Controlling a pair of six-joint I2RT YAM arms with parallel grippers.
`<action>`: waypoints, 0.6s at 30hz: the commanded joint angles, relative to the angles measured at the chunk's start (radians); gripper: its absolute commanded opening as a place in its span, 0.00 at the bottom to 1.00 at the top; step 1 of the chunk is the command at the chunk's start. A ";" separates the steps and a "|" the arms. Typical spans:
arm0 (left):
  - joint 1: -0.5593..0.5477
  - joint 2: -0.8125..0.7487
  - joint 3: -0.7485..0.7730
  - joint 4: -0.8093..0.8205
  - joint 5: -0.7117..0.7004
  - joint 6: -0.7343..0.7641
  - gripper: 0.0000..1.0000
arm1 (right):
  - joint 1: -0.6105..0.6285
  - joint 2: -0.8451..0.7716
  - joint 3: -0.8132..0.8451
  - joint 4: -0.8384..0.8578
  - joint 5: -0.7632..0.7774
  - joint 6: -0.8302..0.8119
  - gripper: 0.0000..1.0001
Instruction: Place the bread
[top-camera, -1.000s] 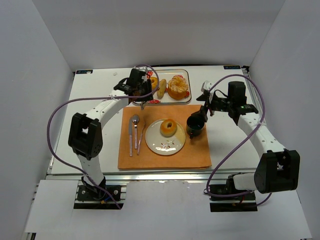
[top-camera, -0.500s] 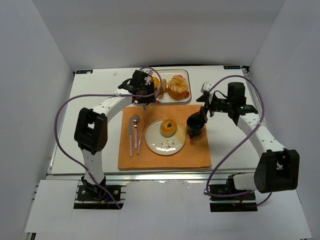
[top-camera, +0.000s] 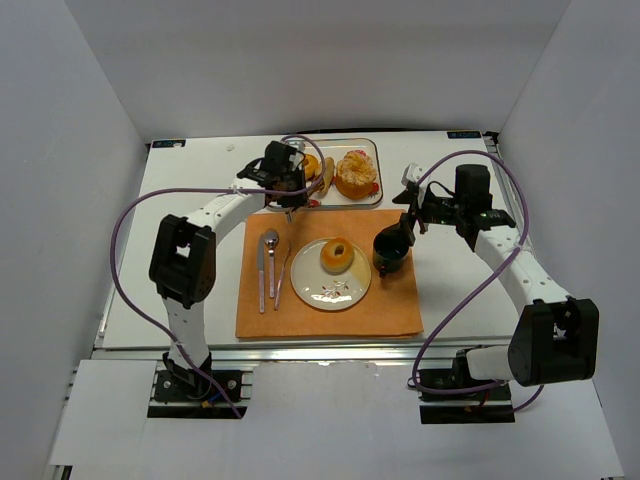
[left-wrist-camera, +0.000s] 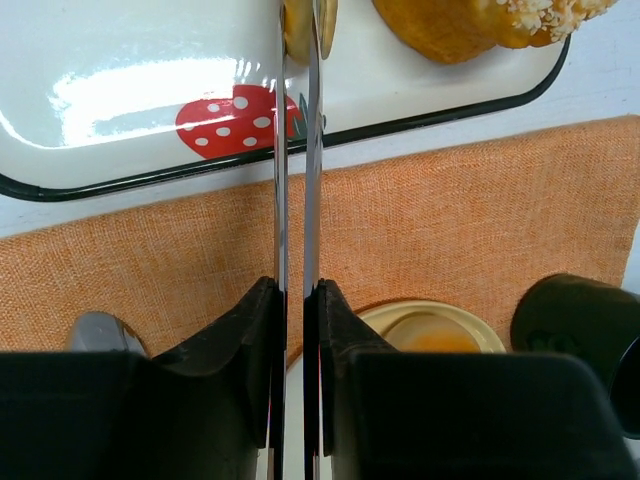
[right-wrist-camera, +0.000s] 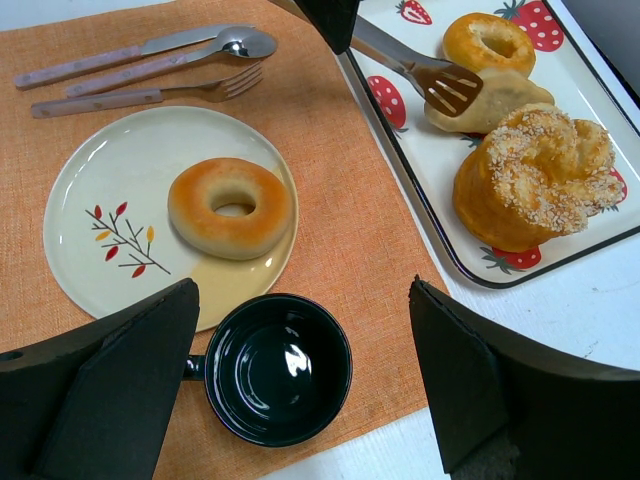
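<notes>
My left gripper (top-camera: 288, 183) is shut on metal tongs (left-wrist-camera: 296, 150) and holds them out over the strawberry-print tray (top-camera: 372, 150). The tongs' slotted tip (right-wrist-camera: 441, 86) lies on a pale long roll (right-wrist-camera: 487, 103) in the tray; I cannot tell whether it is gripped. A ring-shaped bread (right-wrist-camera: 488, 42) and a large sesame bun (right-wrist-camera: 535, 175) also lie in the tray. Another ring-shaped bread (top-camera: 337, 254) sits on the cream plate (top-camera: 312, 290). My right gripper (top-camera: 405, 226) is open and empty, hovering over a black cup (right-wrist-camera: 278, 368).
The plate, the cup (top-camera: 389, 252) and a knife, spoon and fork (top-camera: 270, 265) lie on an orange mat (top-camera: 330, 318). The tray stands just behind the mat's far edge. White walls close in the table on three sides.
My left gripper has moved only a little and is slightly lower, and the tongs are in much the same place. The right arm has not moved.
</notes>
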 joint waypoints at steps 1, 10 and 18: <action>0.002 -0.099 -0.012 0.039 0.013 0.005 0.15 | -0.005 -0.010 -0.009 0.025 -0.013 0.000 0.89; 0.002 -0.428 -0.263 -0.011 0.086 -0.027 0.06 | -0.007 -0.017 -0.016 0.022 -0.023 -0.014 0.89; 0.002 -0.804 -0.512 -0.210 0.132 -0.171 0.07 | -0.006 0.002 -0.014 0.029 -0.039 -0.016 0.89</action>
